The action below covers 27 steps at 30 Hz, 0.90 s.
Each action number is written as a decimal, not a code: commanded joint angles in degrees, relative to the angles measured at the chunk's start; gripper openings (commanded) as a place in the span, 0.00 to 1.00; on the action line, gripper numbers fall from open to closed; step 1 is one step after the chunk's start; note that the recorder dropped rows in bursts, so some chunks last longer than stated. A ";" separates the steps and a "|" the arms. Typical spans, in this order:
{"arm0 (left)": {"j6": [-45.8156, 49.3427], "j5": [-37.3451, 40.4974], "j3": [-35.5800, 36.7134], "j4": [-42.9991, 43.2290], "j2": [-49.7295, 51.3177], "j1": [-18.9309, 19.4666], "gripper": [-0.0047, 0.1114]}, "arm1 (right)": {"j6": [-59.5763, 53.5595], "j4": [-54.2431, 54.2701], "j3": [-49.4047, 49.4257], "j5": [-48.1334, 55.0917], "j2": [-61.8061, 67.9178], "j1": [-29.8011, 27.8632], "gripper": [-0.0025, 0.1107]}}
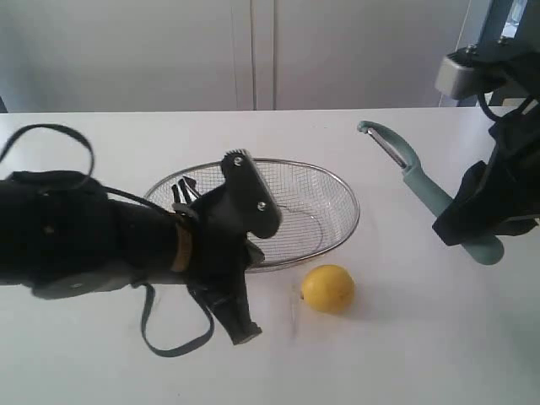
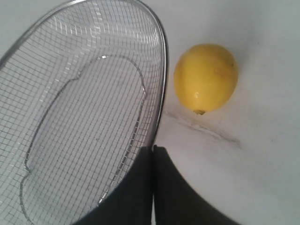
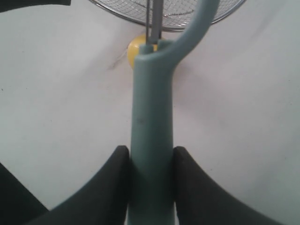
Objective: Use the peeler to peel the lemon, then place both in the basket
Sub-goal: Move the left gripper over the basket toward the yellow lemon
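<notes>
one lemon (image 1: 328, 288), one peeler (image 1: 424, 191) and one basket (image 1: 355, 211) are seen on and above a white table (image 1: 422, 354), attended by two black grippers. the lemon is set on the table just outside the basket's rim, on its near side in the exterior view, close to the rim. the basket is seen holding nothing. the left gripper (image 2: 153, 157) is clenched, its fingers pressed together on nothing, the tips placed at the basket's rim beside the lemon. the peeler's pale teal handle is grasped between the fingers of the right gripper (image 3: 151, 158), well apart from the basket on its right in the exterior view, the hooked blade end pointed away from the gripper.
</notes>
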 commanded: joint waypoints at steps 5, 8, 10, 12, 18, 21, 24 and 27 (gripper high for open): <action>-0.72 12.55 -12.83 -0.86 9.41 -6.63 0.04 | 0.31 0.39 0.28 -0.50 -0.38 -0.68 0.02; -0.10 16.05 -17.40 -0.97 11.70 -9.35 0.04 | 0.31 0.39 0.28 -0.50 -0.38 -0.68 0.02; -0.10 20.30 -20.15 -1.50 13.11 -10.64 0.04 | 0.31 0.39 0.28 -0.50 -0.38 -0.68 0.02; 0.21 24.66 -23.19 -4.13 14.59 -11.65 0.04 | 0.31 0.39 0.28 -0.50 -0.38 -0.68 0.02; 18.03 33.82 -28.34 -16.81 16.42 -12.27 0.04 | 0.31 0.39 0.28 -0.50 -0.38 -0.68 0.02; 31.69 34.86 -28.72 -19.28 16.42 -12.27 0.04 | 0.31 0.39 0.28 -0.50 -0.38 -0.68 0.02; 45.35 35.89 -28.72 -19.28 16.42 -12.27 0.04 | 0.31 0.39 0.28 -0.50 -0.38 -0.68 0.02; 55.43 35.99 -28.72 -19.28 16.42 -12.27 0.04 | 0.31 0.39 0.28 -0.50 -0.38 -0.68 0.02</action>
